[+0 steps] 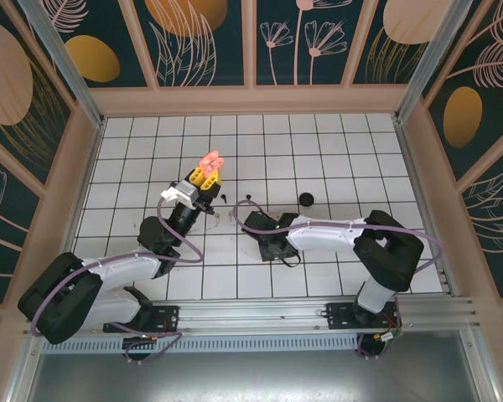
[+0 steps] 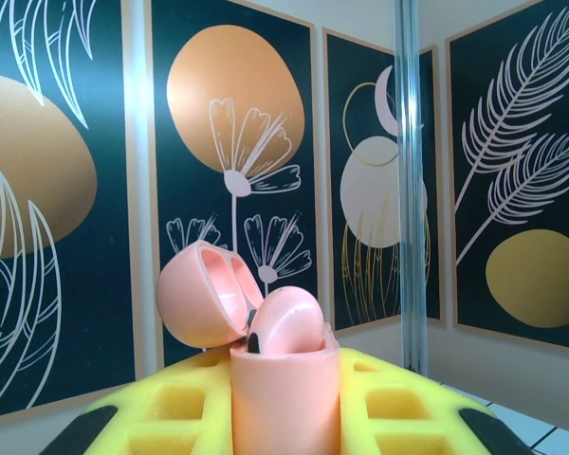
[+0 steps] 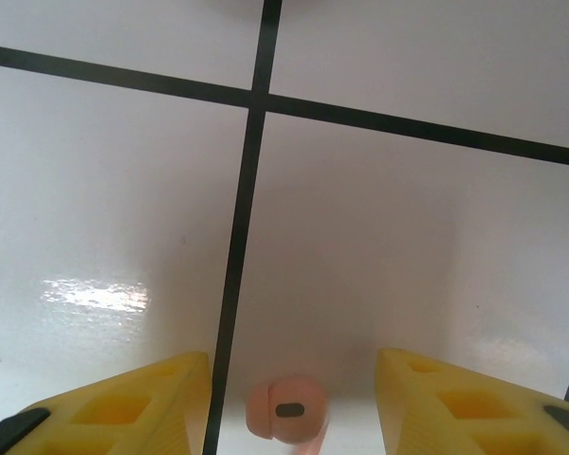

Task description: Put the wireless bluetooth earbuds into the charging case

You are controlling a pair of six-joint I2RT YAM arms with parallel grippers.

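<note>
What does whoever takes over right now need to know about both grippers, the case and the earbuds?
Left gripper: fingers shut on the pink case, held up, lid open.
Right gripper: open, low over the tiles, with a loose earbud lying between the fingers, untouched.
Done: a seated earbud appears to be in the case.
Left: grasp the loose earbud, carry it to the case and insert it.
The black items farther out are too small to identify.

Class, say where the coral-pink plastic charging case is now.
The coral-pink plastic charging case, lid open, is clamped in the left hand, left of centre over the white tiled table in the top view.
</note>
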